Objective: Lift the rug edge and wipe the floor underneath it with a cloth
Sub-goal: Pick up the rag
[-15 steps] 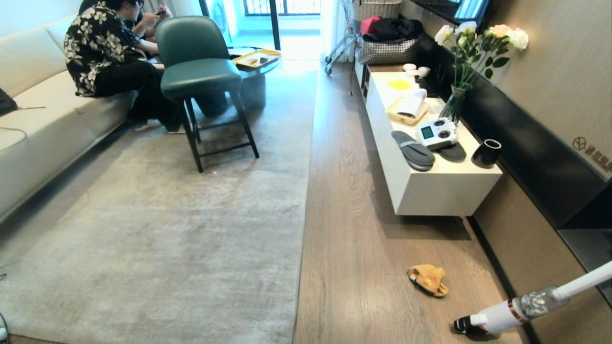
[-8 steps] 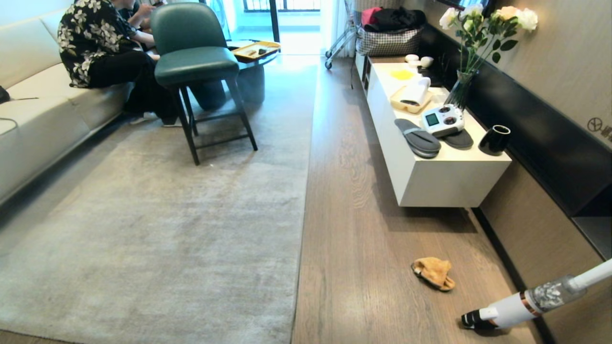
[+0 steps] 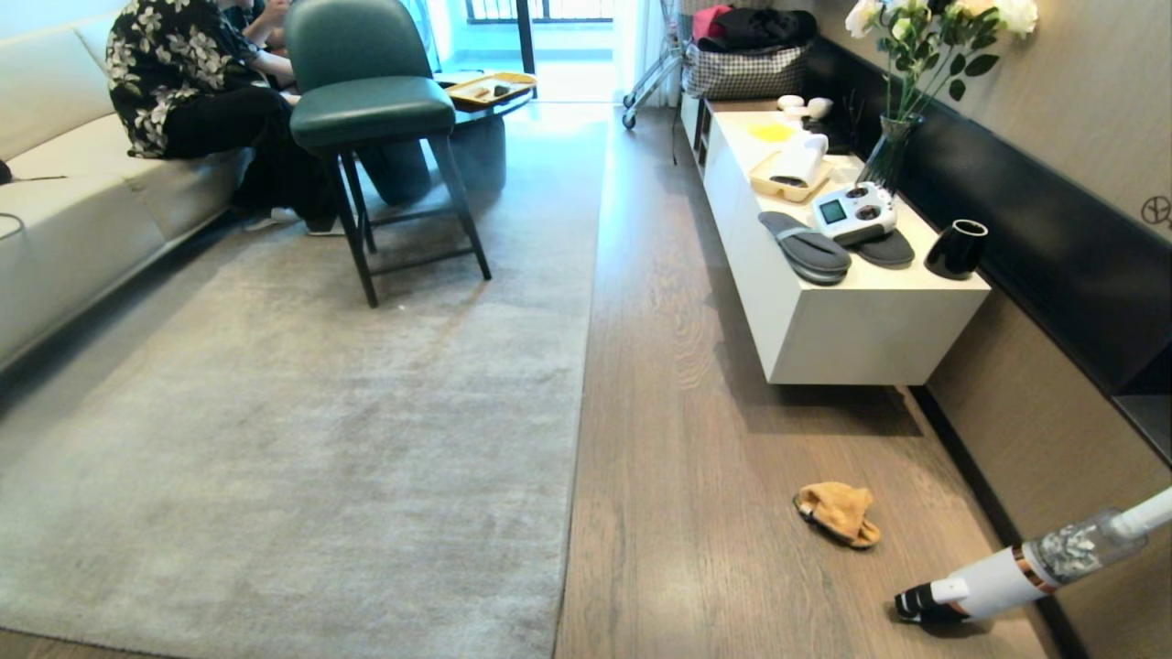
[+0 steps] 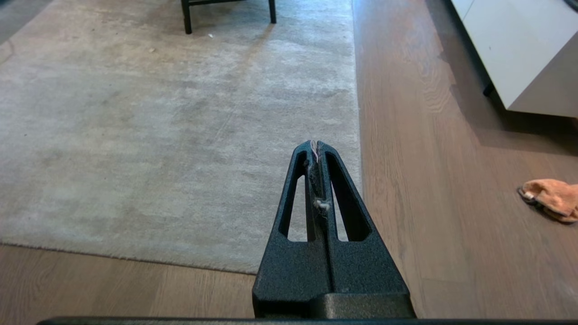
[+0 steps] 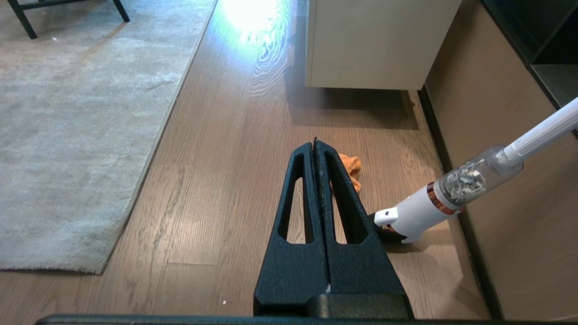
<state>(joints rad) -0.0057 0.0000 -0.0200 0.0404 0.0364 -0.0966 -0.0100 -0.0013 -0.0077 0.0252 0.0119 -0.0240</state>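
A large grey-beige rug (image 3: 302, 430) lies flat on the brown plank floor (image 3: 687, 476). Its straight rug edge (image 3: 579, 412) runs away from me down the room; a corner of the rug (image 4: 244, 266) shows in the left wrist view. The orange cloth (image 3: 838, 513) lies crumpled on the bare floor, right of the rug and near the vacuum. My left gripper (image 4: 314, 144) hangs shut above the rug's near corner, bits of fluff stuck between its fingers. My right gripper (image 5: 314, 142) hangs shut above the floor, partly covering the cloth (image 5: 354, 169). Neither arm shows in the head view.
A white stick vacuum (image 3: 998, 581) leans in at the right wall. A white low cabinet (image 3: 851, 320) carries grey slippers (image 3: 806, 247), a controller and a black cup. A green chair (image 3: 375, 110) stands on the rug; a person (image 3: 183, 82) sits on the sofa (image 3: 64, 210).
The whole head view has tilted downward: chair, cabinet and person slid up the picture, and slightly more of the rug's near end came into view. Rug, cloth and vacuum have not moved on the floor.
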